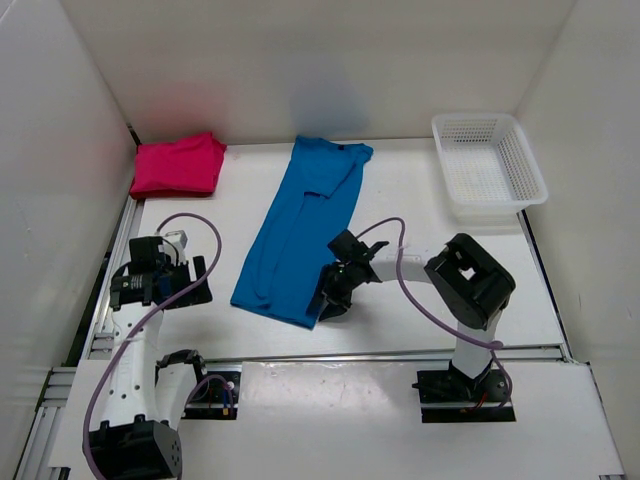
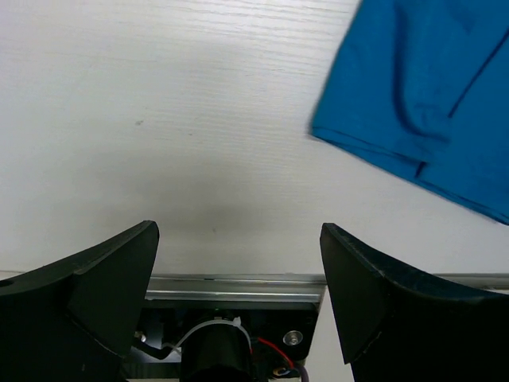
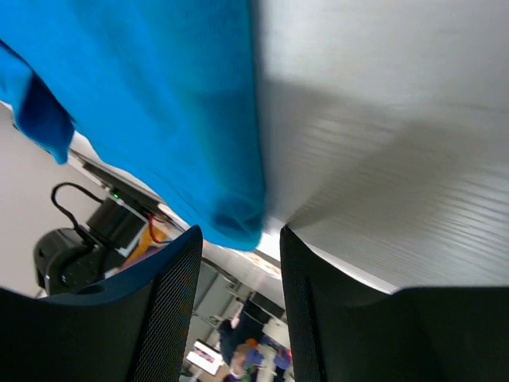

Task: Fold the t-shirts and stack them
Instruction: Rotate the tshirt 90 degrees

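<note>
Now blue shirt [image 3: 159, 103] corner sits inside part-open right gripper [image 3: 240, 235]; left gripper [image 2: 238, 231] wide open

1. Blue t-shirt [image 1: 300, 235]: soft matt cloth, lightly creased.
2. Pink t-shirt [image 1: 178, 166]: matt cloth.
3. Table [image 1: 420, 210]: white, matt, faint wood-grain texture.
4. Basket [image 1: 533, 170]: white plastic mesh.
5. Rail [image 2: 238, 288]: bare metal, slight sheen.

Bright blue t-shirt [image 1: 300, 230]; pink-magenta t-shirt [image 1: 178, 165]; white mesh basket [image 1: 490, 165]; white table [image 1: 400, 190], faint grain.
</note>
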You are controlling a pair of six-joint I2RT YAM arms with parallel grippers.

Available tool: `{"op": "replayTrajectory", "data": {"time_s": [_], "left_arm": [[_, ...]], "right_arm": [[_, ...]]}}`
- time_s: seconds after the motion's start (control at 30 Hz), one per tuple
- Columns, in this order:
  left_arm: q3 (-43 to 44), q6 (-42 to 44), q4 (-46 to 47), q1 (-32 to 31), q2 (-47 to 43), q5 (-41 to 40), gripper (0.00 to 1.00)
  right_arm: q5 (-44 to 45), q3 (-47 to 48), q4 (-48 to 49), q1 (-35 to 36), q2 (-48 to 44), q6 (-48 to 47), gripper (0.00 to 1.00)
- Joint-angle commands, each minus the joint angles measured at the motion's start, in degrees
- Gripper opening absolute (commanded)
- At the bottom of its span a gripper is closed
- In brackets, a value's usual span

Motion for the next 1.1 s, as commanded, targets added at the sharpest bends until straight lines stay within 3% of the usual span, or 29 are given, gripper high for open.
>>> {"op": "replayTrajectory", "data": {"time_s": [0.0,0.1,0.17,0.2,0.23,0.27,0.37,0.4,0.47,0.63,0.8,0.87,0.97,1.07], "left_arm": [[-0.8,0.0,-0.4,0.3,-1.4,5.1,0.94],[-0.8,0.0,0.2,0.3,-2.0,6.1,0.89],[-0.8,0.0,0.2,0.3,-2.6,8.0,0.89],[-0.8,0.0,1.0,0.3,-3.4,8.7,0.89],[-1.4,0.0,1.0,0.3,-3.4,9.2,0.89],[-1.4,0.0,1.9,0.3,-4.2,9.2,0.89],[-1.4,0.0,2.6,0.3,-4.2,9.2,0.88],[-1.4,0.0,2.6,0.3,-4.2,10.5,0.88],[-1.4,0.0,1.7,-0.4,-4.2,10.5,0.86],[-5.8,0.0,3.4,-7.5,-0.4,-2.1,0.85],[-3.7,0.0,2.6,-18.2,3.9,-2.1,0.86],[-2.5,0.0,2.6,-26.0,8.3,-2.1,0.86],[-2.0,0.0,4.0,-36.0,14.4,-1.3,0.86],[-2.6,0.0,8.2,-39.4,17.5,1.9,0.83]], "right_arm": [[9.6,0.7,-0.5,2.3,4.1,1.7,0.48],[10.3,3.2,-3.9,4.1,5.3,1.2,0.48],[11.0,3.2,-3.9,4.6,5.3,2.1,0.42],[11.7,2.3,-3.3,4.6,4.7,3.0,0.38],[12.7,1.3,-3.3,4.6,3.9,4.3,0.25],[13.3,0.6,-3.3,4.6,3.2,5.0,0.18],[15.3,-1.4,-3.9,4.6,0.6,4.8,0.01],[15.3,-1.4,-3.9,4.6,0.5,4.3,0.00],[15.3,-2.9,-4.5,4.6,-1.4,2.5,0.00],[13.2,-10.7,-5.0,4.6,-7.5,-4.3,0.00],[13.7,-20.5,-5.6,4.1,-16.2,-8.3,0.00],[12.3,-23.9,-5.0,3.5,-17.9,-8.9,0.00],[11.6,-24.4,-4.4,3.5,-19.1,-11.9,0.07],[10.7,-23.7,-5.3,3.5,-20.5,-15.0,0.16]]}}
